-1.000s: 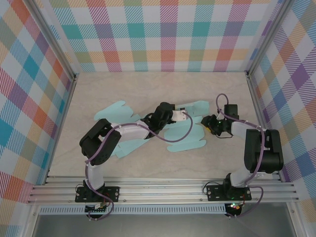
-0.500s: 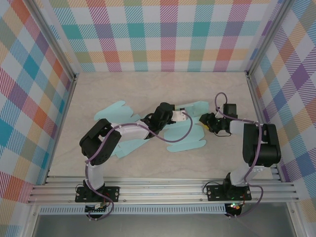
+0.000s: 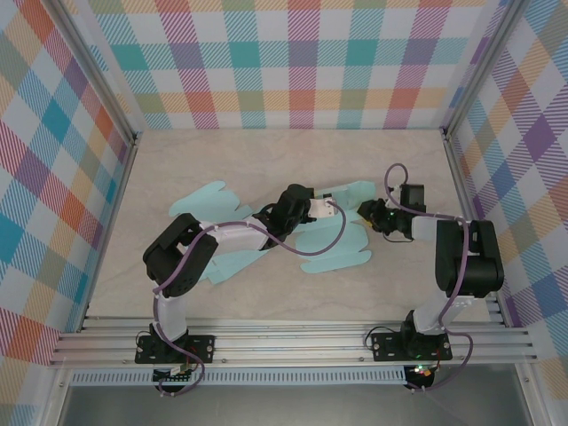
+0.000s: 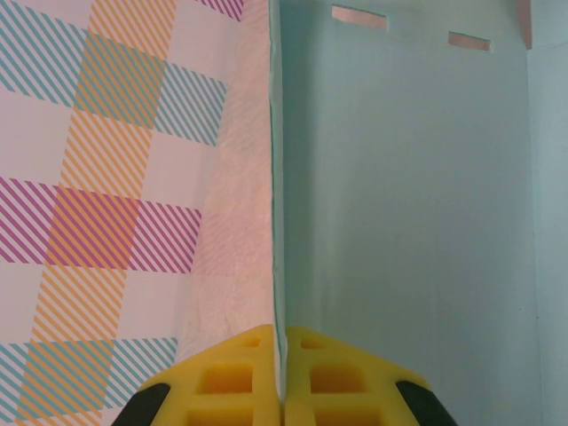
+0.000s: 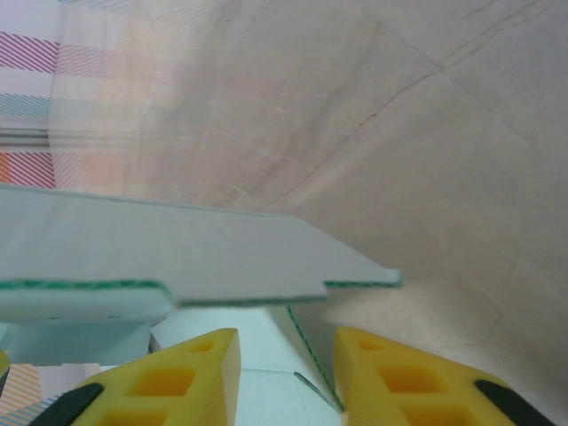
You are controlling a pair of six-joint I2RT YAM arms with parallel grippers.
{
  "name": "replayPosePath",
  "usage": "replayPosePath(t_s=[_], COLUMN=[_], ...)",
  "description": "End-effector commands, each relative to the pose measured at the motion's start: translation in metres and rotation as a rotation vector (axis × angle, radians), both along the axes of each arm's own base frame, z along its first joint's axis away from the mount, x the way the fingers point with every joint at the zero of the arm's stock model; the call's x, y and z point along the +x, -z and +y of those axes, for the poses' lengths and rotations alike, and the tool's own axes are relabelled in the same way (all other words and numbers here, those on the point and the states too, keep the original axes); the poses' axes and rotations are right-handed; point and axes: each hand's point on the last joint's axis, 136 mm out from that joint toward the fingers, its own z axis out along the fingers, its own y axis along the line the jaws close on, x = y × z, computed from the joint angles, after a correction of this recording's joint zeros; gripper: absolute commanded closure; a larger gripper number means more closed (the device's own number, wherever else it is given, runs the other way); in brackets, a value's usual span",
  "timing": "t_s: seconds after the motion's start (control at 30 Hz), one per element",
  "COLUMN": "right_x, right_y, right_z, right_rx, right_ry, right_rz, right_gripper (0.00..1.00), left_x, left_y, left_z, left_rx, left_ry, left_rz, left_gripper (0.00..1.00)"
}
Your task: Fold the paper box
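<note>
paper box (image 3: 335, 251): pale blue, mostly flat, middle of table (image 3: 266, 155), between both arms | left claw (image 4: 282, 377): pressed together, pinching a raised panel's thin edge | right claw (image 5: 286, 377): fingers spread, box flap just above, its green-trimmed edge dipping into the gap
</note>
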Motion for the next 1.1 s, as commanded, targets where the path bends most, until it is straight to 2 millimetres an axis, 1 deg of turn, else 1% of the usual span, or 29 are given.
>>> replayPosePath(t_s=[0.0,0.07,0.13,0.3,0.37,0.47,0.5,0.57,0.6,0.63,0.67,0.77,0.97,1.07], right_x=[0.011,0.01,0.009,0.008,0.009,0.01,0.01,0.01,0.01,0.01,0.011,0.012,0.014,0.014], right_y=[-0.029,-0.032,-0.033,-0.03,-0.027,-0.018,-0.015,-0.01,-0.009,-0.008,-0.008,-0.012,-0.024,-0.028], right_z=[0.012,0.016,0.023,0.04,0.045,0.046,0.046,0.045,0.045,0.046,0.047,0.051,0.06,0.063], right_rx=[0.014,0.01,0.007,-0.01,-0.013,-0.015,-0.013,-0.008,-0.006,0.001,0.009,0.041,0.108,0.121], right_ry=[-0.039,-0.044,-0.052,-0.071,-0.077,-0.063,-0.058,-0.048,-0.046,-0.044,-0.044,-0.053,-0.064,-0.067], right_rz=[-0.098,-0.106,-0.109,-0.103,-0.092,-0.063,-0.053,-0.041,-0.041,-0.042,-0.043,-0.051,-0.092,-0.101], right_gripper=[0.71,0.74,0.74,0.65,0.65,0.65,0.66,0.74,0.76,0.77,0.77,0.7,0.65,0.64], left_x=[0.005,0.006,0.009,0.015,0.015,0.018,0.019,0.02,0.02,0.021,0.022,0.024,0.027,0.027], left_y=[-0.023,-0.022,-0.021,-0.018,-0.016,-0.014,-0.013,-0.009,-0.01,-0.009,-0.009,-0.009,-0.01,-0.015], left_z=[0.0,-0.001,-0.002,-0.004,-0.005,-0.005,-0.005,-0.005,-0.005,-0.004,-0.004,-0.005,-0.009,-0.011], left_rx=[-0.059,-0.06,-0.062,-0.064,-0.062,-0.054,-0.053,-0.043,-0.043,-0.04,-0.037,-0.038,-0.042,-0.043], left_ry=[-0.008,-0.013,-0.022,-0.043,-0.041,-0.049,-0.052,-0.057,-0.057,-0.061,-0.062,-0.065,-0.071,-0.069], left_rz=[-0.028,-0.028,-0.029,-0.031,-0.029,-0.033,-0.035,-0.039,-0.045,-0.046,-0.05,-0.057,-0.066,-0.074], left_gripper=[1.0,1.0,1.0,1.0,1.0,1.0,1.0,1.0,1.0,1.0,1.0,1.0,1.0,1.0])
